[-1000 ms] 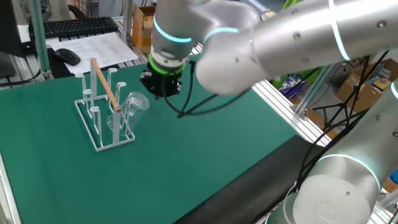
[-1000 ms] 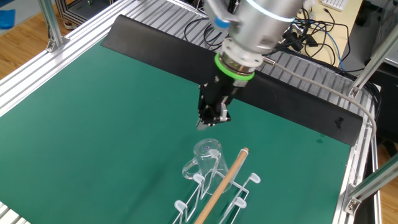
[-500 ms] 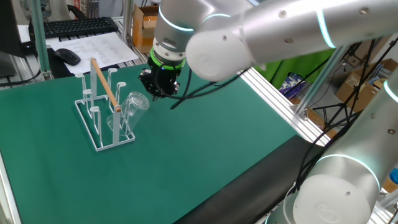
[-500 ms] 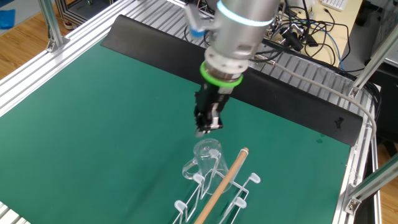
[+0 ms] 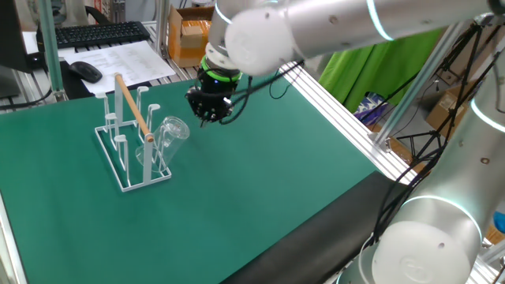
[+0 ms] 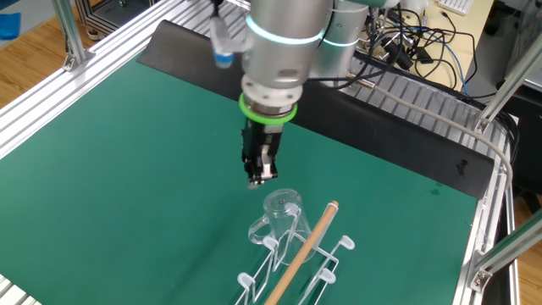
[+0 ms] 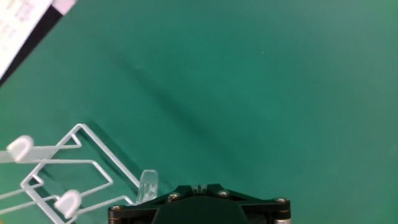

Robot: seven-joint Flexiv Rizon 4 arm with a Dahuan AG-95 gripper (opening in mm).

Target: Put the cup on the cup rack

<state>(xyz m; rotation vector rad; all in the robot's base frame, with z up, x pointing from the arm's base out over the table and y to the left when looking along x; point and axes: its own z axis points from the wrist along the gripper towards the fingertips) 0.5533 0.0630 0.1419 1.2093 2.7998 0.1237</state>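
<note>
Fingers shut, just beside racked cup, empty.

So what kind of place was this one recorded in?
Most likely a robotics lab or test bench, not a kitchen: the green mat sits in an aluminium-profile frame, with a keyboard and papers at a desk behind, and loose cables beside the table.

My gripper points approx straight down, jaws fully closed w/ nothing between them. Black hand hangs under the green wrist ring, silver arm reaching in from above. In the other fixed view gripper sits above the mat. Hand view: black gripper base along bottom edge.
</note>
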